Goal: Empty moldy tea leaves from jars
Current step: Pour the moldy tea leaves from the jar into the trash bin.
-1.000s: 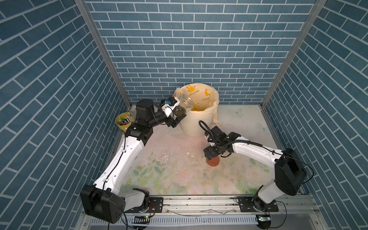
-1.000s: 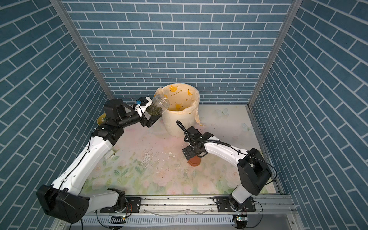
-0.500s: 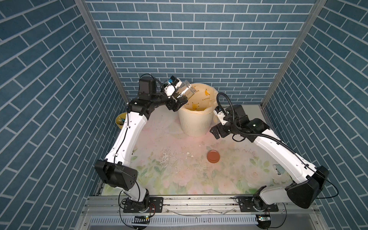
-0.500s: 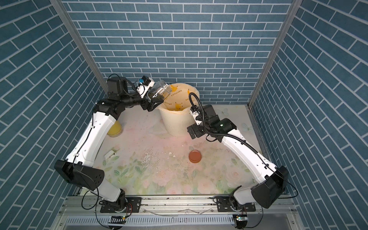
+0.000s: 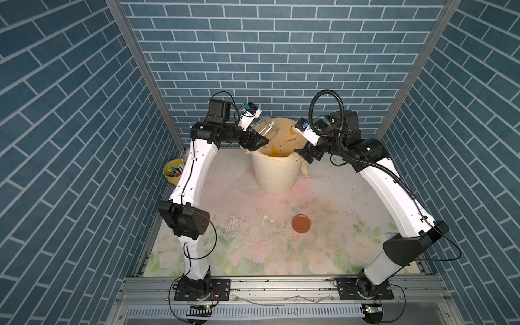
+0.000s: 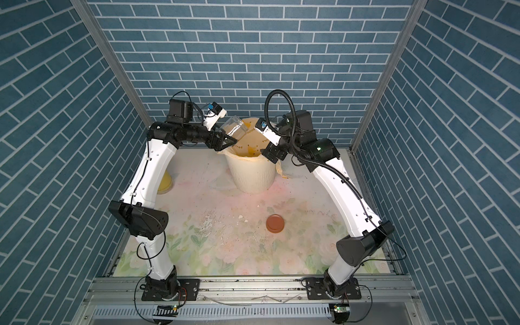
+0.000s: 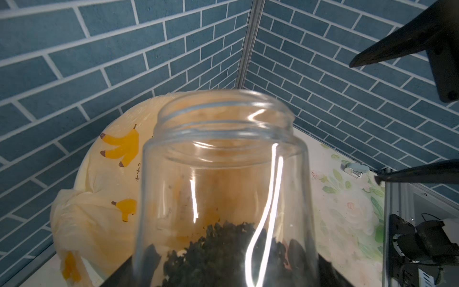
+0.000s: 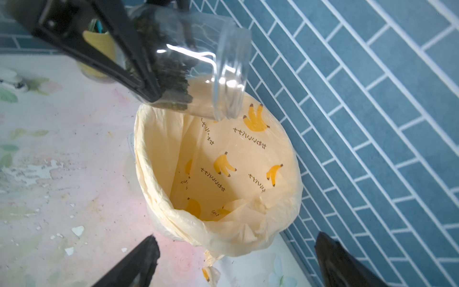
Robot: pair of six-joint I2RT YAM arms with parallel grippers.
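At the far left of the table (image 5: 337, 202) a yellow pen cup (image 5: 172, 172) stands against the wall. Its pens show in a top view, while the left arm (image 6: 146, 180) covers most of the pen cup (image 6: 165, 183) in a top view.

Next comes the left gripper (image 5: 259, 140), raised and pinching the base end of the clear jar (image 5: 266, 130). The jar is lidless and lies tipped nearly on its side. Its long axis runs from the gripper toward the bin (image 5: 274, 177), and its open mouth is over the bin's opening, past the left rim.

Both top views hide the jar's contents behind the gripper's fingers. Only the wrist views show the tea leaves (image 8: 173, 84), a dark clump heaped at the base end, well short of the mouth. The left wrist view cuts off the jar's bottom.

The banana-print liner (image 8: 223, 154) looks bare inside, though its floor is hard to make out.

The reddish-brown lid (image 5: 301, 223) lies flat on the table, well apart from the bin, and appears only in the top views.

The right gripper (image 8: 234, 239) hovers just beside the bin's right rim, its fingers spread wide around nothing.
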